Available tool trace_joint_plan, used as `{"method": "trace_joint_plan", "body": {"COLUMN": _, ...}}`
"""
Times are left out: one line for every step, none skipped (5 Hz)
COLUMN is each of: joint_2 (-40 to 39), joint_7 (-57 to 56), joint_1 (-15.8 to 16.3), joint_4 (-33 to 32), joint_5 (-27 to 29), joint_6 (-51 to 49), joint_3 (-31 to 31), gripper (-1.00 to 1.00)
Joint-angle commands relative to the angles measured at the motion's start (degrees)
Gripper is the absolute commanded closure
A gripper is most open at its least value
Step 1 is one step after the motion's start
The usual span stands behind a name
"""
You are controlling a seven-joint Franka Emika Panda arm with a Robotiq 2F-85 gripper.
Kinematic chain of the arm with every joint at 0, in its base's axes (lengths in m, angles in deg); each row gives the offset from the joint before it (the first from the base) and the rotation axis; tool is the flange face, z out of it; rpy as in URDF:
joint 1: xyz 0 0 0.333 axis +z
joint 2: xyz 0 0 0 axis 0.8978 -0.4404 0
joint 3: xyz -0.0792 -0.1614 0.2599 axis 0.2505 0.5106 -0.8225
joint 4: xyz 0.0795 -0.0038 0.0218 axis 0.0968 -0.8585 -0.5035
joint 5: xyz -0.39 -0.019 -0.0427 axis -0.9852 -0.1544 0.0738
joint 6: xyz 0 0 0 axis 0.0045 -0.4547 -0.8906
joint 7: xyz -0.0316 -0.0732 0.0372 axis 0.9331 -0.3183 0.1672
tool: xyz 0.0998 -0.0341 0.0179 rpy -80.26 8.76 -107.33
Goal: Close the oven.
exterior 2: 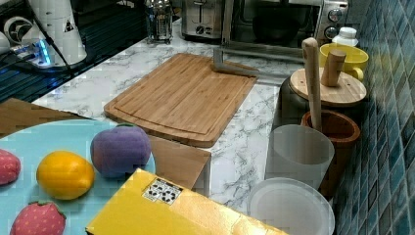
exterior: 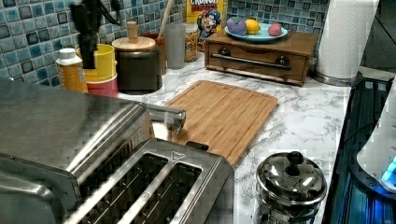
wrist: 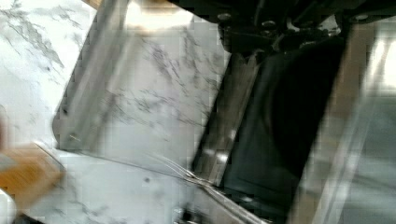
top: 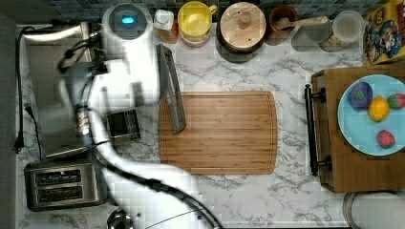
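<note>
Brushed steel: oven [top: 50, 95], large, boxy, at the top view's left on the marble counter [top: 296, 200], backed towards the wall. The toaster [top: 64, 183] stands just beside it, nearer the top view's bottom.

Glass: oven door [wrist: 140, 98], dropped open and lying near flat, with the marble showing through it in the wrist view. The dark cavity [wrist: 280, 126] is exposed beside it.

Steel bar: handle [top: 171, 88], on the door's free edge, resting over the top view's left margin of the board [top: 224, 133]. The left view shows the same handle end [exterior: 164, 115] past the oven's corner.

Arm: white, bent over the oven front. The gripper [top: 122, 126] hangs above the open door, between the cavity and the handle. Jaw state: nearly shut.

Task status: not done, door fully open.

Step in hand, as judged: get contact under or behind the door's free edge.

Handling notes:
- Contact near the middle of the handle, so the door does not twist on its hinges.
- Come in from the board side, low, below the bar.
- Lift along an arc about the hinge line, not straight up, or the bar may slip off.
- Past upright, press towards the cavity until the door seats flush.
- Keep the wrist clear of the oven's top edge as the door swings.
</note>
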Motion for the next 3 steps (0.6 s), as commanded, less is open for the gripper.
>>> {"method": "trace_joint_plan", "body": {"joint_2": 6.56, "joint_7": 21.07, "joint_1": 13.69, "joint_4": -7.51, "joint_5": -21.26, "joint_6": 12.07, "joint_3": 3.89, "gripper": 1.00}}
{"method": "trace_joint_plan", "body": {"joint_2": 6.57, "joint_7": 20.93, "joint_1": 14.19, "joint_4": -7.52, "joint_5": -21.01, "joint_6": 12.10, "joint_3": 4.49, "gripper": 1.00}}
{"method": "trace_joint_plan", "body": {"joint_2": 6.56, "joint_7": 21.01, "joint_1": 13.87, "joint_4": -7.51, "joint_5": -21.17, "joint_6": 12.08, "joint_3": 4.11, "gripper": 1.00}}
